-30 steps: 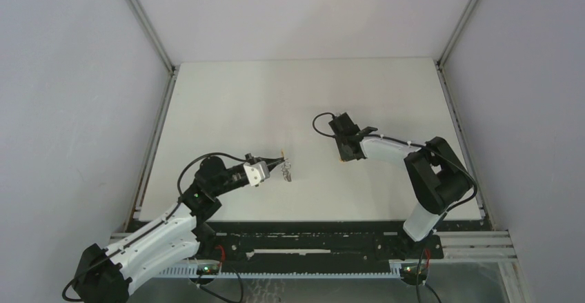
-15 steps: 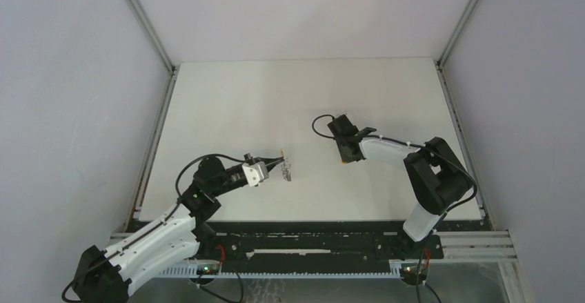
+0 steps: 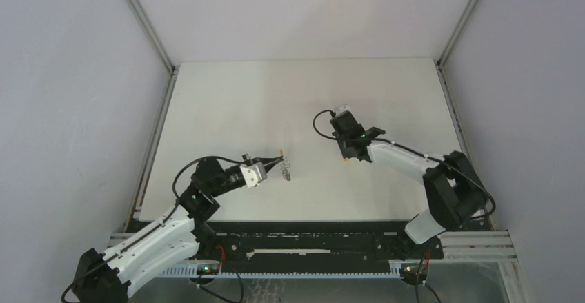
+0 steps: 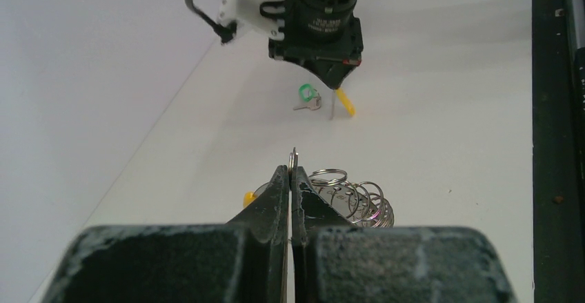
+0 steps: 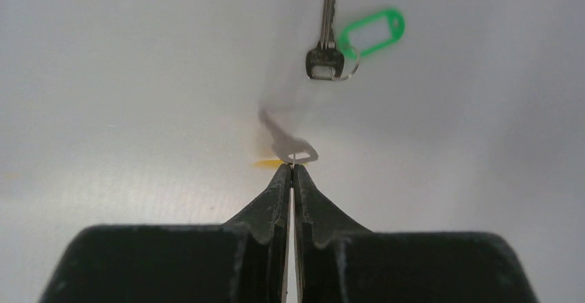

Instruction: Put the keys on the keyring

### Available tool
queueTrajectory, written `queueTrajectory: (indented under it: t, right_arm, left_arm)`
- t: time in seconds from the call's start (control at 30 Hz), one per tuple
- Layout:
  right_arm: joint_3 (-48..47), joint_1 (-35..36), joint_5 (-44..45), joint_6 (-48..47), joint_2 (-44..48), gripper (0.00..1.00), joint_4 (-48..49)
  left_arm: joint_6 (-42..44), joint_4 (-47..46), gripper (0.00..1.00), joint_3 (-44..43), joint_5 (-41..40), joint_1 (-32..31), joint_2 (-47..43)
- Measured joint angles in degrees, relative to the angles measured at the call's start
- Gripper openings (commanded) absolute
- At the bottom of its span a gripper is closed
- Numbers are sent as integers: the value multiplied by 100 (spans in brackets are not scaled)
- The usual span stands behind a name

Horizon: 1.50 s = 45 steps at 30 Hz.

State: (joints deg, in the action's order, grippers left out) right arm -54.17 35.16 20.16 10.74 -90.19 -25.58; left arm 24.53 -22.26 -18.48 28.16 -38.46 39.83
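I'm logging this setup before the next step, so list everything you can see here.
Table: one, white, filling the floor of the cell.
Walls: pale grey, around the table.
Green key: one, grey metal with a green tag, lying on the table just beyond the right gripper.
Orange key: one, grey metal with an orange tag, pinched by its head in the right gripper; blurred.
Keyring: one, silver, seen edge-on between the left gripper's tips.
Loops: several, silver, bunched right behind the keyring with a yellow bit beside them; whether they are joined to it cannot be told.
Arms: two, black and white, at the near edge.
Left gripper: one, black, shut on the keyring.
Right gripper: one, black, shut on the orange key.
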Motion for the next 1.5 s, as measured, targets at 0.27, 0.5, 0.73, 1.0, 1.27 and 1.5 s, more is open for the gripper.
queueTrajectory:
  t: [0.27, 0.5, 0.73, 1.0, 1.27, 1.5]
  right_arm:
    - [114, 61, -1117, -1005, 1821, 0, 671]
    - [1414, -214, -3482, -1770, 3526, 0, 2435]
    - [1711, -852, -5779, -1827, 3560, 0, 3587]
    - [1716, -931, -7663, -2210, 3333, 0, 4439]
    - [1488, -730, -8509, -4511, 3132, 0, 3467]
    - [1202, 74, -7580, -6168, 3049, 0, 2459]
  left_arm:
    - [-42, -81, 0, 0, 0, 0, -275]
    - [-57, -212, 0, 0, 81, 24, -501]
    - [-46, -238, 0, -2, 428, 120, -501]
    - [378, 496, 0, -391, 870, 131, -175]
    - [1064, 1449, 0, -1211, 1137, 153, 249]
    - [1517, 2074, 0, -1504, 1307, 153, 514]
